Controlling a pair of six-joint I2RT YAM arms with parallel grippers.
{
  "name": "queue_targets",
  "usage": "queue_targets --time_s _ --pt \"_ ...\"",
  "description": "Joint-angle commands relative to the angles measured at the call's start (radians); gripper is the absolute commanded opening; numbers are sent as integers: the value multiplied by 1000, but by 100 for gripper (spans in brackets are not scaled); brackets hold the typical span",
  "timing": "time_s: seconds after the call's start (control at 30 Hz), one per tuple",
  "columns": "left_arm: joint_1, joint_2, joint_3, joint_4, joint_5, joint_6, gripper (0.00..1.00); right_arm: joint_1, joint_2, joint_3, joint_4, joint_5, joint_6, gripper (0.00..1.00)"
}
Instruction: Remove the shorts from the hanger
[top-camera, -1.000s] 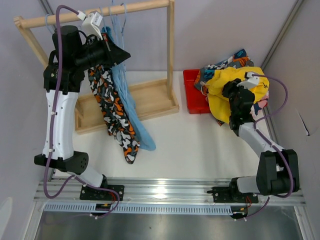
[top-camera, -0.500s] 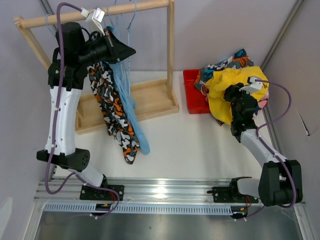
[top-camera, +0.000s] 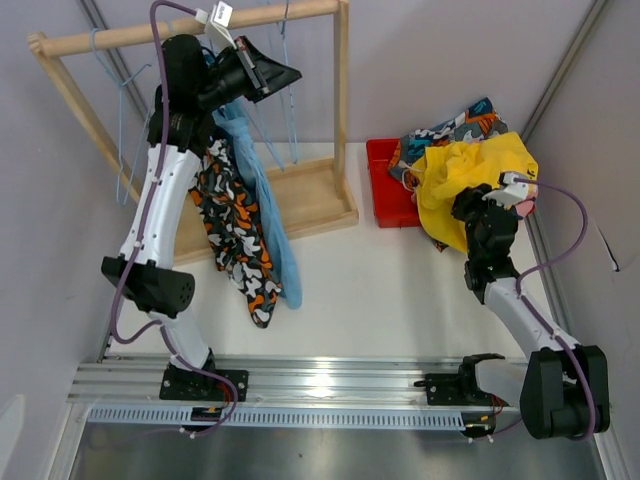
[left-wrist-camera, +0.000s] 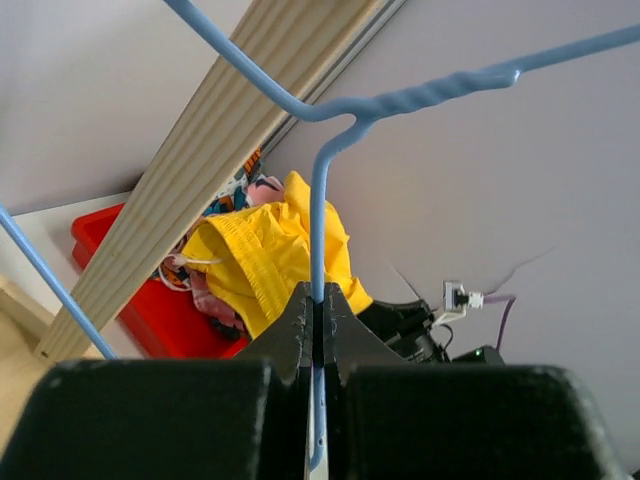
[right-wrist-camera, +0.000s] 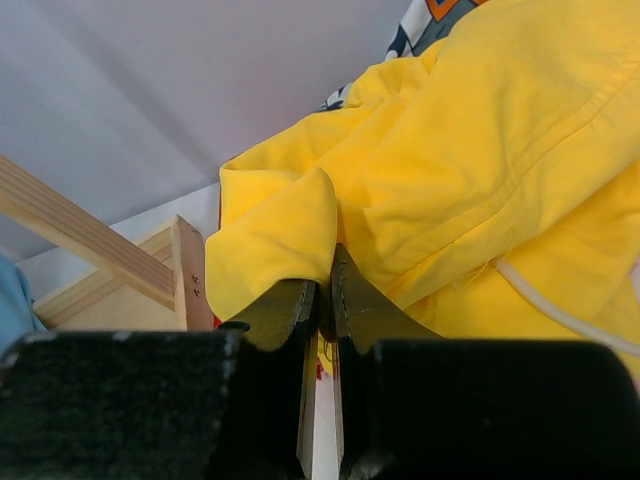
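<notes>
My left gripper (top-camera: 287, 74) is up by the wooden rail (top-camera: 120, 35), shut on a blue wire hanger (top-camera: 291, 120); in the left wrist view the fingers (left-wrist-camera: 314, 297) pinch its wire (left-wrist-camera: 320, 200). Black-orange-white shorts (top-camera: 232, 235) and light blue shorts (top-camera: 268, 215) hang below the left arm, their tops hidden behind it. My right gripper (top-camera: 478, 215) is shut on a fold of the yellow shorts (top-camera: 465, 180), which lie over the red bin (top-camera: 385, 185). In the right wrist view the yellow shorts (right-wrist-camera: 480, 150) drape over the jaws (right-wrist-camera: 328, 272). Blue-orange patterned shorts (top-camera: 455, 125) lie behind them.
The wooden rack's base (top-camera: 305, 195) and right post (top-camera: 343, 100) stand at the centre back. More blue hangers (top-camera: 120, 130) hang at the rack's left end. A grey wall runs close on the right (top-camera: 600, 150).
My left gripper has moved right and up along the rail with the blue hanger. My right gripper has moved slightly toward the front, and the yellow shorts lie about where they were.
</notes>
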Motion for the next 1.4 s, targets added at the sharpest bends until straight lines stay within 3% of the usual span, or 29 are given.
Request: queue_targets --time_s 0.0,0.2,0.6,0.67,0.73,1.3,1.37 --pt "-19 50 87 142 -26 -106 0 -16 -49 -14 27 25 -5 9" --pt "-36 81 101 55 -173 -130 0 -29 -84 -31 18 22 1 8" --pt "-68 -62 -246 165 -320 -284 1 -38 -209 -84 -43 37 27 8" --pt "-77 -100 -319 178 -343 -305 17 -39 -236 -90 -62 39 36 8" --pt "-88 -121 -342 199 -363 -325 21 -41 -275 -101 -86 39 39 8" --pt "-100 -7 -197 245 -365 -488 18 -41 -437 -138 -199 34 30 7" --pt "-102 -11 -197 241 -376 -494 32 -43 -443 -135 -205 34 29 7"
